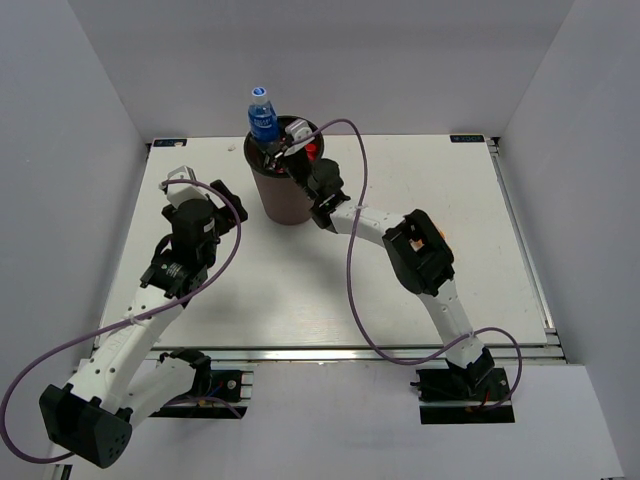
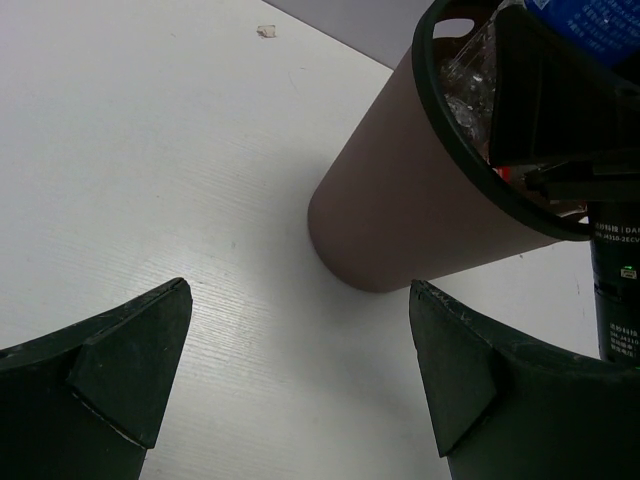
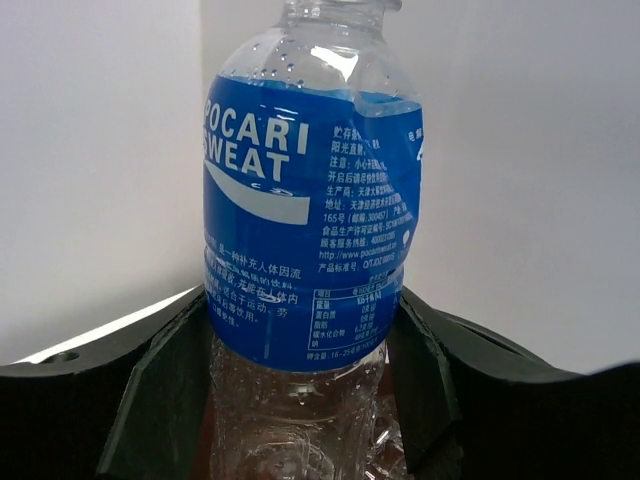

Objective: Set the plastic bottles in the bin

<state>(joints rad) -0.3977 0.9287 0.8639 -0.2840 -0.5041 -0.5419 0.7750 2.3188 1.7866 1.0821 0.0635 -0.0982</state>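
Note:
The dark brown bin (image 1: 287, 193) stands at the back middle of the table. My right gripper (image 1: 282, 146) is over its mouth, around a clear bottle with a blue label (image 1: 263, 118) that stands upright and rises above the rim. In the right wrist view both fingers (image 3: 160, 400) press the blue-label bottle (image 3: 305, 230) on the lower part of its label. Something red (image 1: 313, 150) and a crumpled clear bottle (image 2: 470, 75) lie inside the bin (image 2: 420, 215). My left gripper (image 2: 300, 375) is open and empty over bare table to the left of the bin (image 1: 200, 187).
The white table (image 1: 400, 290) is walled in by white panels on the left, back and right. A purple cable loops from the right arm (image 1: 420, 250) over the table beside the bin. A small scrap (image 2: 266, 31) lies on the table to the left of the bin.

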